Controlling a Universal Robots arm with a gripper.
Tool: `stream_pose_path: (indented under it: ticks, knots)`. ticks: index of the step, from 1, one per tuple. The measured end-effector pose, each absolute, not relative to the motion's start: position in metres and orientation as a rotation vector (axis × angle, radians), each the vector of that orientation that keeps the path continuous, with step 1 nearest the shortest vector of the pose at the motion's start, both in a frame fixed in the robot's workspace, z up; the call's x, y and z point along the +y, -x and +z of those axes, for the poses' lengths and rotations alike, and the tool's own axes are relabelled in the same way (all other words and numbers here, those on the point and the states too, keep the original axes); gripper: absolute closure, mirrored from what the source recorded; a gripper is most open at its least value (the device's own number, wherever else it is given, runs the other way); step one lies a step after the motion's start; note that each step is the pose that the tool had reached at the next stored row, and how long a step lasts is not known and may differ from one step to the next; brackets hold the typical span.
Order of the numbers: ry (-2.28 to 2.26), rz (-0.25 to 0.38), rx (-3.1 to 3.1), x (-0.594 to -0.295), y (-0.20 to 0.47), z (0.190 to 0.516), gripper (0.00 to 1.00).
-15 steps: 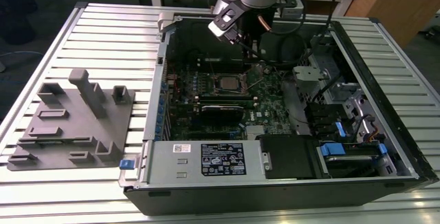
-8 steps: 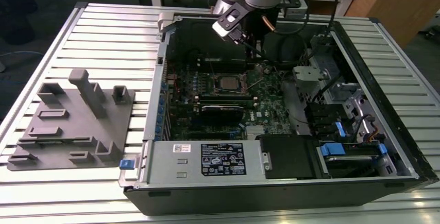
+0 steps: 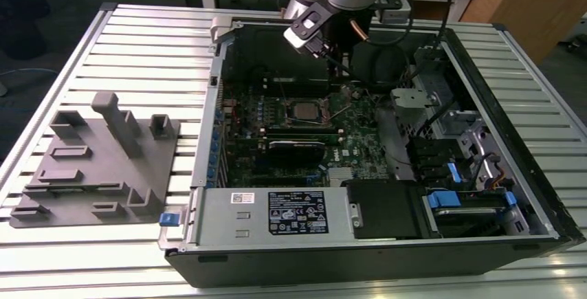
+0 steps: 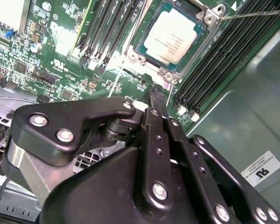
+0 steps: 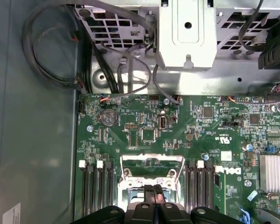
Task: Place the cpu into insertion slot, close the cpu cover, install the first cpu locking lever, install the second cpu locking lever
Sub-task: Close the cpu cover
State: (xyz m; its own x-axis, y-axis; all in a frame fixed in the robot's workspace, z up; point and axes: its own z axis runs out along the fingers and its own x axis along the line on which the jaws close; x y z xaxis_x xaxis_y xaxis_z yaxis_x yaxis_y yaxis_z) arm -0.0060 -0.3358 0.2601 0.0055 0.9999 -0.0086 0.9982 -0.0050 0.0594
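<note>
Space above cpu (image 4: 170,37) open; memory slots (image 4: 219,60) flank it; drive cage (image 5: 184,35), cables (image 5: 42,51) crowd beyond

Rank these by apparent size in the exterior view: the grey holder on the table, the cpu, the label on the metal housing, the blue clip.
1. grey holder
2. label
3. cpu
4. blue clip
The cpu sits deeper in the case, so the last pair is less sure.
</note>
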Motion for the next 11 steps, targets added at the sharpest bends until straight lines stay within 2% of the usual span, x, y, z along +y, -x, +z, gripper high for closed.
stream_pose_path:
  ticks: [11]
  knots:
    - [-2.193,0.055,2.181,-0.336,-0.014,0.26,0.89]
